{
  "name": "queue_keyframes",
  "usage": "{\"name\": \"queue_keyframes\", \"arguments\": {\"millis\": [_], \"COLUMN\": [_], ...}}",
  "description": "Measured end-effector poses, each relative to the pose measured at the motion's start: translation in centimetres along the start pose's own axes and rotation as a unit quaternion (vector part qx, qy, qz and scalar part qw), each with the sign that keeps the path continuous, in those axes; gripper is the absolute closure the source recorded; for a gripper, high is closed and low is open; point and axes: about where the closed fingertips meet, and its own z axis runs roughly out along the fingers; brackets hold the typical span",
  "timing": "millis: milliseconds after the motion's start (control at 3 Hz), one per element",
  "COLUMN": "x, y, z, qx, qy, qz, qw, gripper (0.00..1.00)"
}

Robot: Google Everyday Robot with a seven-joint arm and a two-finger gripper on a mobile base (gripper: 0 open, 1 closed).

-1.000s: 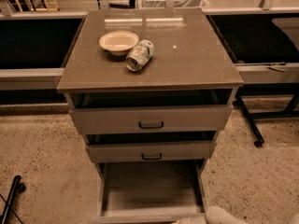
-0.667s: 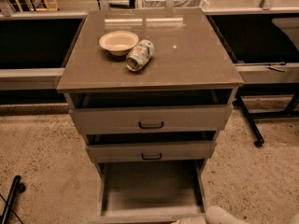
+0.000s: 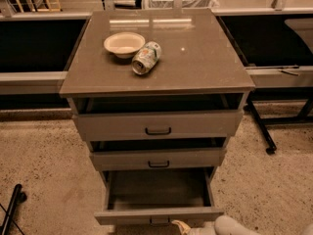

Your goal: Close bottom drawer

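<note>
Bottom drawer (image 3: 157,192) is pulled far out, nothing closed yet. The gripper (image 3: 185,226) sits low by its front panel; whether it's apart or together, I can't tell. 1 full push remains.

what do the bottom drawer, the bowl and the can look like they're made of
Bottom drawer: likely painted metal or laminate, matte grey, flat even panels. Bowl: probably paper or foam, dull cream. Can: metal, shiny rim, printed label. Gripper sits by the drawer's front edge, low in view.
</note>
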Motion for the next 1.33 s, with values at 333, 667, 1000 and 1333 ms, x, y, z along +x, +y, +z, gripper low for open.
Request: {"name": "queue_keyframes", "arguments": {"millis": [333,667,1000,1333], "x": [0.0,0.1,1.0,1.2], "y": [0.0,-0.3,-3.0,-5.1], "z": [0.0,0.9,2.1,2.0], "qx": [0.0,0.013,0.023,0.027], "qy": [0.0,-0.016,-0.013,0.003], "qz": [0.0,0.008,0.0,-0.012], "qw": [1.0,0.9998,0.9997,0.9996], "gripper": [0.0,0.0,0.26,0.5]}}
